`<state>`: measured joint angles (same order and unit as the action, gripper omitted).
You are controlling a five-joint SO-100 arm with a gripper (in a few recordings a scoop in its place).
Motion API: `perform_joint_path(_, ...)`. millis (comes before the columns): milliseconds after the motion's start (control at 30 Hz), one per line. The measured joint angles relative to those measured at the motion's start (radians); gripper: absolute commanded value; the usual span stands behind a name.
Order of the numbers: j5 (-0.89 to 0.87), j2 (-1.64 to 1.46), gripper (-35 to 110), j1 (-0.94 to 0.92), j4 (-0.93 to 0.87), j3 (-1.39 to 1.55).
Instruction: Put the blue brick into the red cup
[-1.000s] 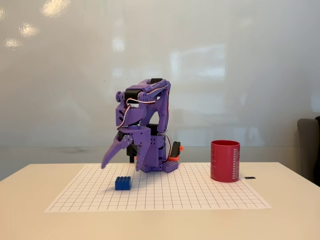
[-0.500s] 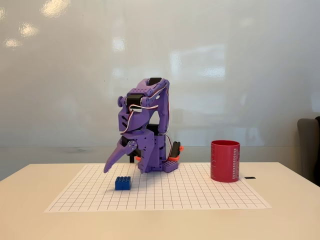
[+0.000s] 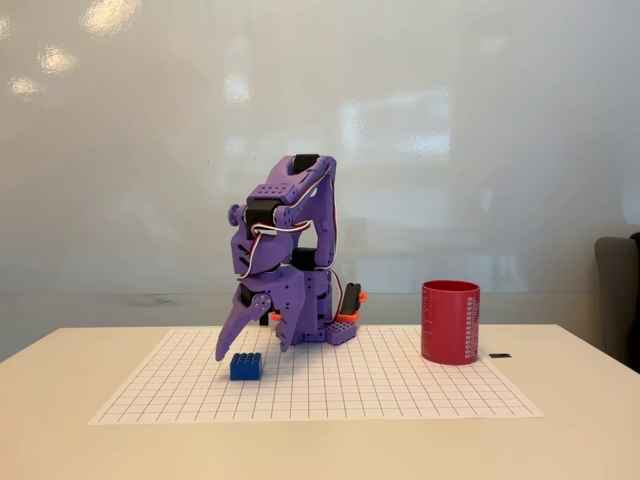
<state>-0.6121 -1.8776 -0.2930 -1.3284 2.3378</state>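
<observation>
Here, tool (image 3: 252,348) spread above blue brick (image 3: 246,366), red cup (image 3: 450,321) well apart.

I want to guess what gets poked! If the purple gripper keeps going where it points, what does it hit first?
Probably the grid mat, just left of the blue brick. The gripper points down-left; depth is unclear.

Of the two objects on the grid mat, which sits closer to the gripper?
The blue brick: it lies just below the gripper, whose fingers point down on either side of it. The red cup stands upright far to the right in the fixed view.
</observation>
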Motion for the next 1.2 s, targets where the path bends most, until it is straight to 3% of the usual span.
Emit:
perform_joint_path(167,0.029,0.000,0,0.025,0.043,0.025)
perform_joint_path(933,0.066,-0.015,0,0.026,0.035,0.020)
perform_joint_path(1200,0.132,-0.058,-1,-0.058,0.015,0.002)
